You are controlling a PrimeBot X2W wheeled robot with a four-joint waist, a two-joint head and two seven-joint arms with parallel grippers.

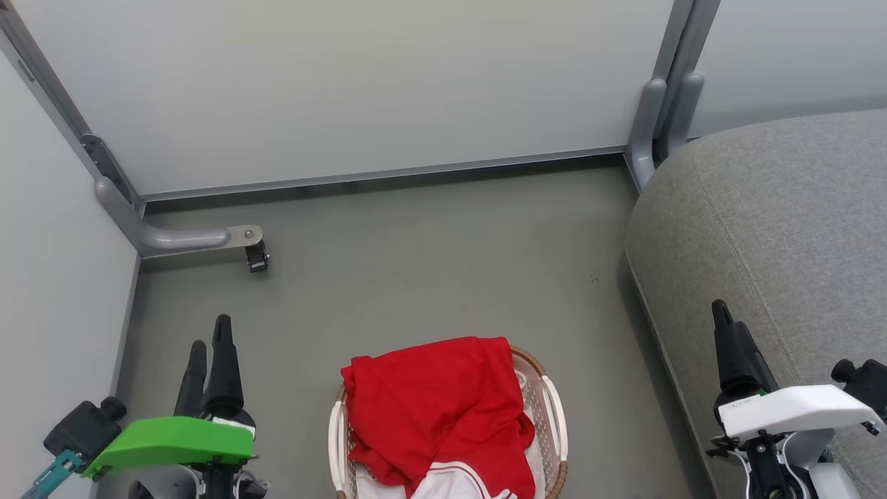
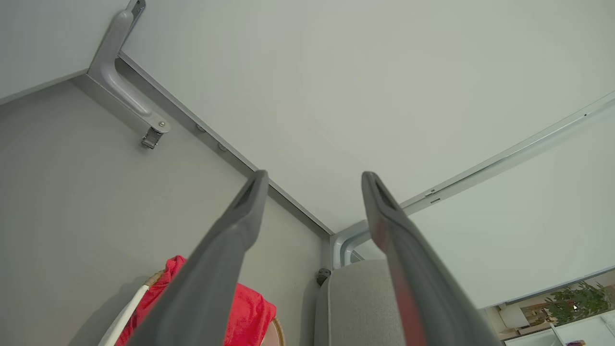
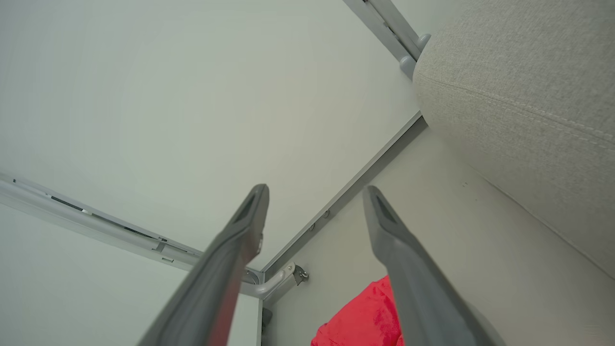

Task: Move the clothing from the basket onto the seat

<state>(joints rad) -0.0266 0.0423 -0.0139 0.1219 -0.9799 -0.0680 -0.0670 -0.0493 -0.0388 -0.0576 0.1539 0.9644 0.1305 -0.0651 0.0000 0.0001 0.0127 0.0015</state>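
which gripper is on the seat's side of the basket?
The right gripper, the one with the white wrist cover, at lower right of the head view against the seat. The left gripper, green-covered, sits across the basket near the wall.

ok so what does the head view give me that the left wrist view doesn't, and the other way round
Head view adds: the right gripper, seen against the seat, and the white striped trim on the clothing.
Left wrist view adds: a green plant in a room beyond the wall panel's lower edge.
Both share: the red clothing, the basket with its brown rim, the grey seat, the castor bracket and the left gripper.
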